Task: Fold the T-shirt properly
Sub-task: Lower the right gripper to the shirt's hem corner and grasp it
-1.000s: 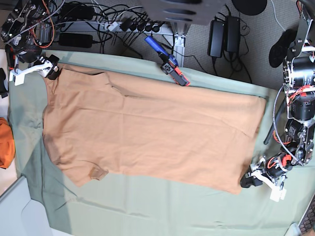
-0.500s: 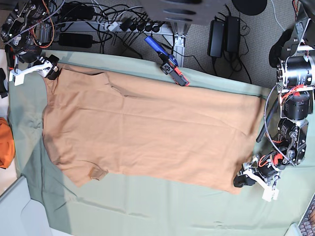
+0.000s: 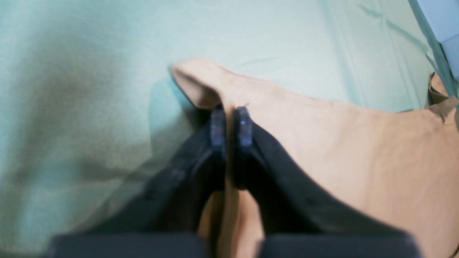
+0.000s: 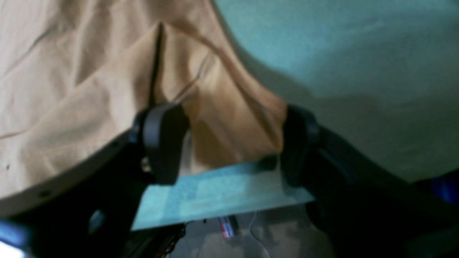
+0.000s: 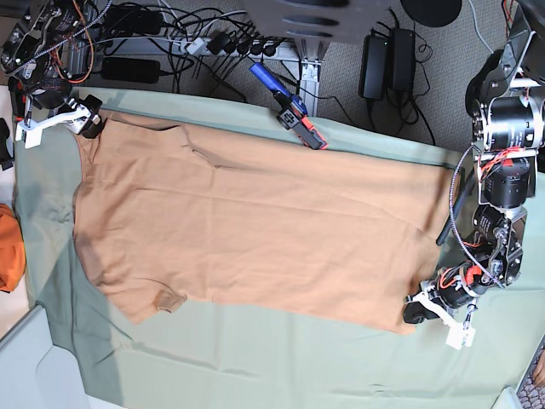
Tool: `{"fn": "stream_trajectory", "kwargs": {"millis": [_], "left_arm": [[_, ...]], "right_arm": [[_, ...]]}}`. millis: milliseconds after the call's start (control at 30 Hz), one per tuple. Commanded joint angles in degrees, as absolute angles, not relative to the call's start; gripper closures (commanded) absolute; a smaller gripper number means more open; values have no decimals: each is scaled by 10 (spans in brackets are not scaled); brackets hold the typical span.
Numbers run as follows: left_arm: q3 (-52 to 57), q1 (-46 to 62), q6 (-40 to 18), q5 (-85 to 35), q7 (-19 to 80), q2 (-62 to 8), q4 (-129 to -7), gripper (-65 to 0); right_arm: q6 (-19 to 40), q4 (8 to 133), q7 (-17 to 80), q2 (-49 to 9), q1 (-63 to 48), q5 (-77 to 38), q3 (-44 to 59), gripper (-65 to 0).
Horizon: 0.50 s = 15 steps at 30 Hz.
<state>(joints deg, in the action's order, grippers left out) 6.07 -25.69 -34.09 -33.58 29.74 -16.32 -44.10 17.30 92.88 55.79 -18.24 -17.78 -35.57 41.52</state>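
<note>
The tan T-shirt (image 5: 255,221) lies spread flat on the sage-green tablecloth (image 5: 255,362), with one short sleeve (image 5: 166,300) at the near left. Its neck tag does not show. My left gripper (image 5: 415,312) is at the shirt's near right corner. In the left wrist view the left gripper (image 3: 231,122) is shut on a fold of the T-shirt (image 3: 322,143) just behind that corner. My right gripper (image 5: 85,121) is at the shirt's far left corner. In the right wrist view the right gripper (image 4: 229,143) is open, its fingers (image 4: 161,139) straddling a raised bunch of the T-shirt (image 4: 222,114).
A blue and red tool (image 5: 289,106) lies at the cloth's far edge. Cables and black power bricks (image 5: 387,64) lie on the floor behind. An orange cloth (image 5: 7,247) sits at the left edge. A grey bin (image 5: 34,366) stands at the near left corner.
My left gripper has moved left in the base view, while the shirt's near right corner has stayed almost where it was. The right arm has not moved.
</note>
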Motion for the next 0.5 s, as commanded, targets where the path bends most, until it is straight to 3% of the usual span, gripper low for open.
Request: {"fn": "stream_trajectory", "kwargs": {"millis": [0, 133, 267, 467], "left_arm": [[62, -275, -356, -345, 284, -169, -449, 0], [62, -275, -356, -345, 285, -170, -449, 0], [62, -275, -400, -350, 293, -170, -449, 0], [62, -274, -400, -355, 298, -170, -449, 0]], "right_arm": [[210, 936, 558, -192, -178, -360, 420, -418], [210, 938, 558, -193, -178, -360, 420, -417], [210, 960, 560, -194, -178, -360, 430, -417], [210, 1018, 562, -194, -178, -363, 487, -417]]}}
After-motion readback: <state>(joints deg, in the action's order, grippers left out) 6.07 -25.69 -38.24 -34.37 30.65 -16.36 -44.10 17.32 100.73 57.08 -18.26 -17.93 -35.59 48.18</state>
